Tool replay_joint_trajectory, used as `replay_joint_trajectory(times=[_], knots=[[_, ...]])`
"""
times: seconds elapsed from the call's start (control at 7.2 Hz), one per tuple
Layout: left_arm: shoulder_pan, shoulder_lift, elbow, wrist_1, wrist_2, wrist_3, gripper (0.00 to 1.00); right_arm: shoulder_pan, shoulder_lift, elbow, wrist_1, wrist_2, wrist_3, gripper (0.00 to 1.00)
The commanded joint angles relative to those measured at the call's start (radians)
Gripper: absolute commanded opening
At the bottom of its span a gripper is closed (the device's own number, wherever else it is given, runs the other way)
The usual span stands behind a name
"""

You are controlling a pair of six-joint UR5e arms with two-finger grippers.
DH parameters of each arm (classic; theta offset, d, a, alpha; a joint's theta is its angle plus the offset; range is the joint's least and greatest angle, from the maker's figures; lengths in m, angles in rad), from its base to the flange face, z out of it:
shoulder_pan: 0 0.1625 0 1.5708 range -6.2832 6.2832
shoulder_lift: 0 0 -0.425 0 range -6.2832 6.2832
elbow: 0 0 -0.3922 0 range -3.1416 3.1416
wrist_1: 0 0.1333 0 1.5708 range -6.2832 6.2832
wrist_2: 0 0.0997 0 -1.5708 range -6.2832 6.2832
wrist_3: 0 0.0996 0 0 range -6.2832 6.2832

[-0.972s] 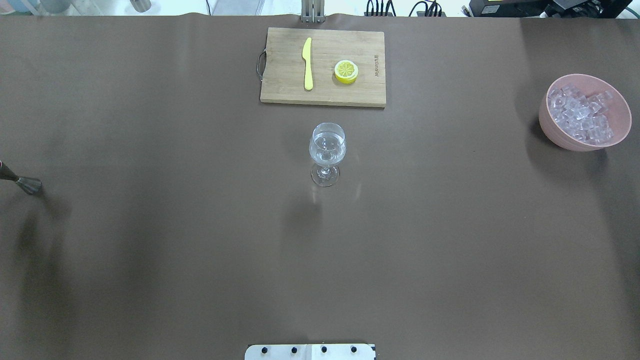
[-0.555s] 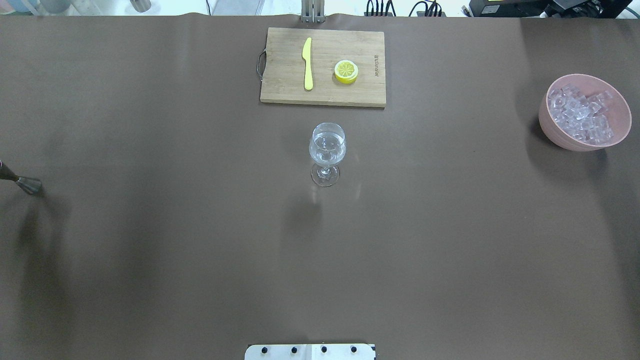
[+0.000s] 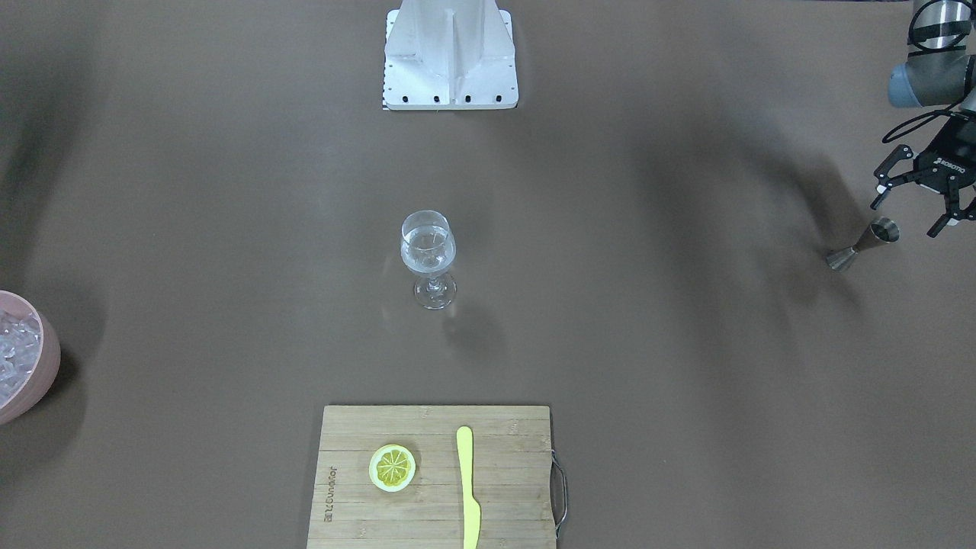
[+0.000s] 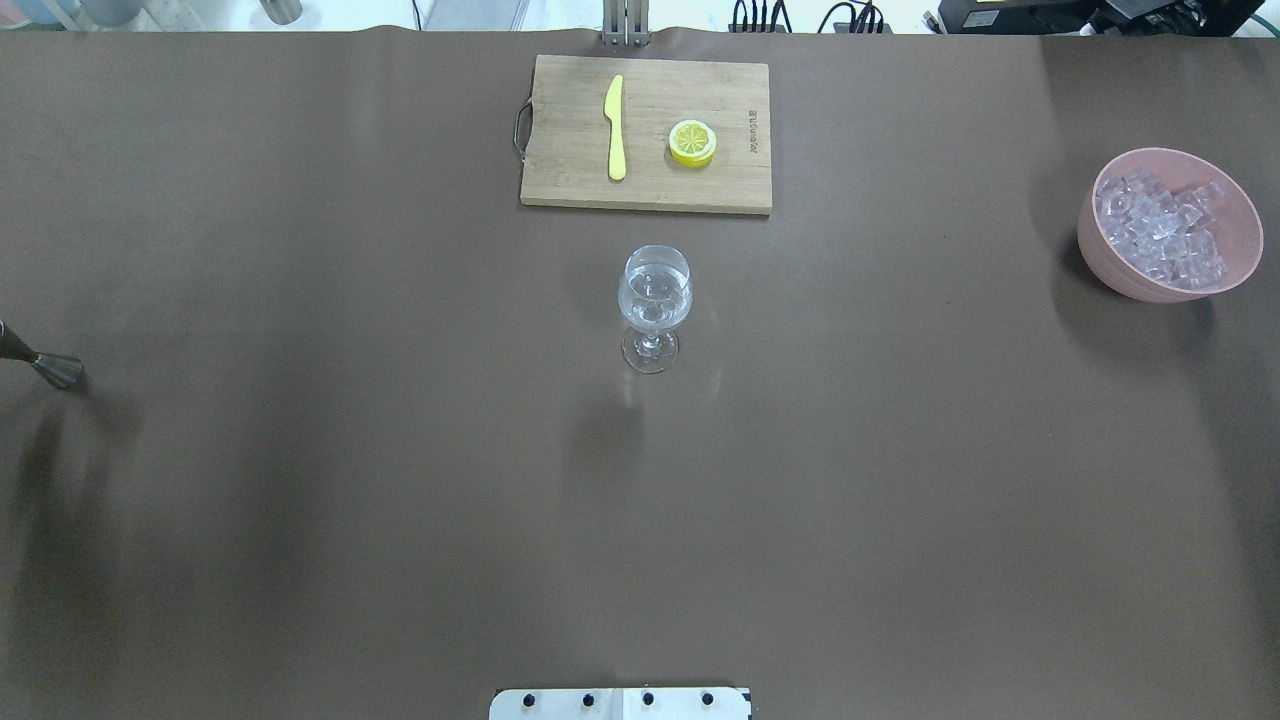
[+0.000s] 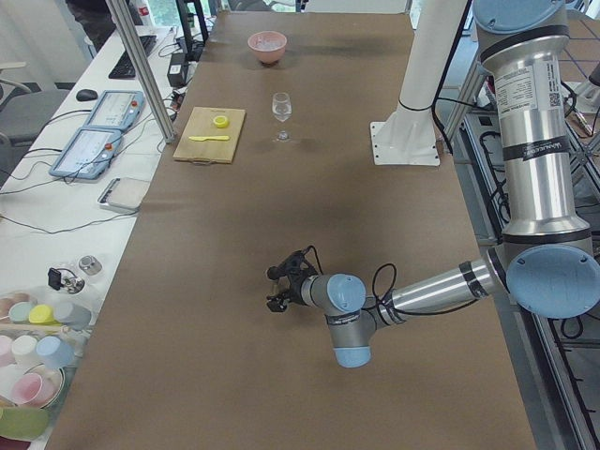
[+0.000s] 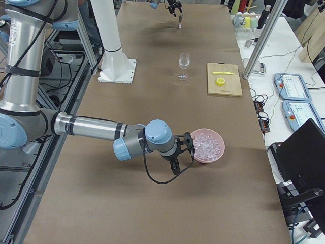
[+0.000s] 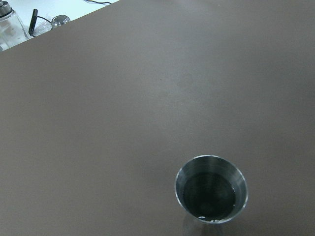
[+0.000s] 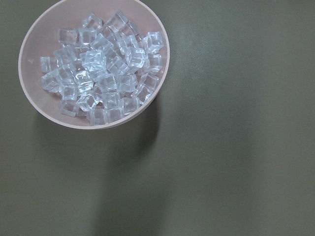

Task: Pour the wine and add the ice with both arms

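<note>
A clear stemmed glass [image 4: 655, 300] stands mid-table with clear wine [image 3: 428, 255] in its bowl. The ice [image 8: 101, 69] fills a pink bowl [image 4: 1240, 262] at the table's right end, also seen as ice [image 6: 206, 144] in the exterior right view. My left gripper [image 3: 904, 219] hangs open just above a small steel jigger [image 3: 864, 245] that stands free at the left end; the left wrist view looks straight down into the jigger [image 7: 211, 189]. My right gripper [image 6: 181, 152] is beside the bowl on the near side; it is open.
A wooden cutting board [image 4: 560, 180] with a yellow knife [image 4: 615, 128] and a lemon slice [image 4: 692, 142] lies at the far side behind the glass. The white pedestal [image 3: 450, 57] stands at the robot's edge. Side tables with devices and cups flank the far edge.
Glass, jigger and bowl stay put. The arm shadow at the left end has shifted a little.
</note>
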Motion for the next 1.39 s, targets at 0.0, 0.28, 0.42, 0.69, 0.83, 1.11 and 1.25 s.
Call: replay_joint_trajectory(times=[0.0,0.28,0.42,0.69,0.83,1.11,1.25], knots=[[0.007,-0.001,0.036,-0.071,0.003,-0.003,0.98,0.002,-0.001,0.002,0.0,0.0,0.0,1.0],[0.039,-0.001,0.056,-0.102,0.064,-0.003,0.98,0.002,-0.001,0.002,0.0,0.0,0.0,1.0],[0.054,-0.001,0.056,-0.105,0.078,-0.003,0.98,0.002,-0.001,0.002,0.0,0.0,0.0,1.0],[0.073,-0.014,0.079,-0.105,0.098,0.011,0.98,0.002,-0.001,0.002,0.0,0.0,0.0,1.0],[0.103,-0.019,0.088,-0.105,0.123,0.016,0.98,0.0,-0.001,0.002,0.0,0.0,0.0,1.0],[0.13,-0.039,0.113,-0.118,0.129,0.014,0.98,0.002,-0.001,0.0,0.0,0.0,0.0,1.0],[0.134,-0.05,0.13,-0.12,0.13,0.014,0.98,0.0,0.0,0.0,0.0,0.0,0.0,1.0]])
